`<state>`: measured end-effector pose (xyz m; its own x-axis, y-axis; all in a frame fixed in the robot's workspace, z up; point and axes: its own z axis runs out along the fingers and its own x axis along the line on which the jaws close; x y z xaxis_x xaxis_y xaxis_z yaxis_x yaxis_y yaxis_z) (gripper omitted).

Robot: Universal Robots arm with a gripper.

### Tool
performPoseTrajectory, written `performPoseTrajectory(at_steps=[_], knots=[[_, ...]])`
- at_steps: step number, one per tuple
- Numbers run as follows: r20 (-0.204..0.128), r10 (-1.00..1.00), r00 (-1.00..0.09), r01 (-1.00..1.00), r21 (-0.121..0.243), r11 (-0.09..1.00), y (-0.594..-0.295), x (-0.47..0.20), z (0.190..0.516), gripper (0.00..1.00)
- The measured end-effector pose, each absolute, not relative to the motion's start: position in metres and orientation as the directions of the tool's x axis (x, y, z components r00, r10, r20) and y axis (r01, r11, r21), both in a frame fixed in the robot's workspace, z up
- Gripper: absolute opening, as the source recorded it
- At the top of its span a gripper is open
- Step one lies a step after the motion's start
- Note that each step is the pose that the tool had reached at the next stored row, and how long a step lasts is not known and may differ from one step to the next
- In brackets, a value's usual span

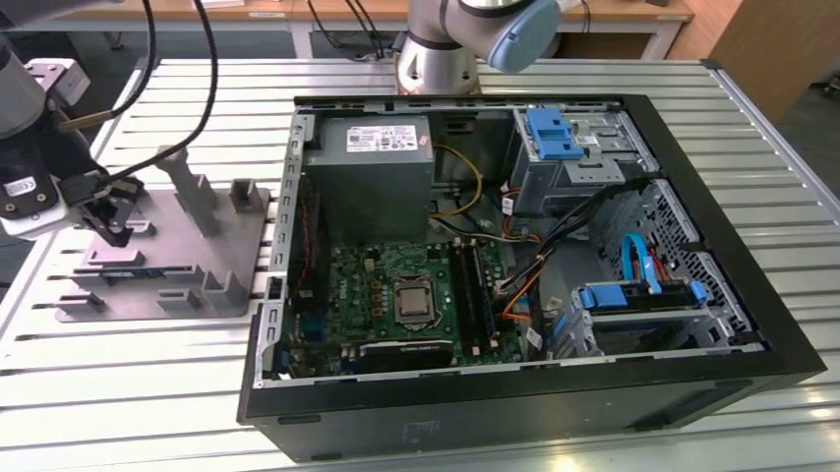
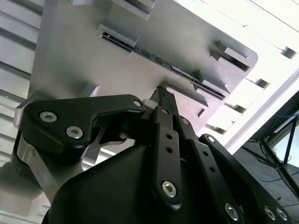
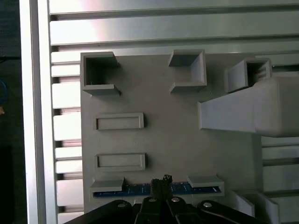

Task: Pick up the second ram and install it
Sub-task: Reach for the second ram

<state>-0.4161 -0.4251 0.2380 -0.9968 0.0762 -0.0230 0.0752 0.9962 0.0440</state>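
Note:
The second ram (image 1: pixel 137 271), a thin blue stick, stands on edge between two low holders at the near side of the grey tray (image 1: pixel 210 261), at the exterior view's left. My gripper (image 1: pixel 116 236) hangs just above its middle. In the second wrist view the black fingertips (image 2: pixel 161 94) are pressed together, a short way off the ram (image 2: pixel 154 58), with nothing between them. In the first wrist view the gripper (image 3: pixel 161 183) overlaps the middle of the ram (image 3: pixel 201 189), which still rests in the tray (image 3: pixel 173 140).
An open black computer case (image 1: pixel 735 324) lies at the exterior view's right, with the green motherboard (image 1: pixel 368 295) and its long dark memory slots (image 1: pixel 475 287) inside. Upright grey pegs (image 1: pixel 197 192) rise from the tray beside my gripper. Black cables (image 1: pixel 197 88) hang above the slatted metal table (image 1: pixel 132 383).

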Motion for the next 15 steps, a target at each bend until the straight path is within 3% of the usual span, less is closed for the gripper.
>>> performPoseTrajectory(at_steps=[3,7,15], knots=[[-0.023,0.076,-0.997,0.075,0.042,0.996,-0.4255,-0.4161,0.2338,0.1],[-0.027,0.075,-0.997,0.075,-0.002,0.997,-0.4255,-0.4161,0.2326,0.1],[-0.027,0.075,-0.997,0.075,-0.004,0.997,-0.4255,-0.4161,0.2264,0.1]])
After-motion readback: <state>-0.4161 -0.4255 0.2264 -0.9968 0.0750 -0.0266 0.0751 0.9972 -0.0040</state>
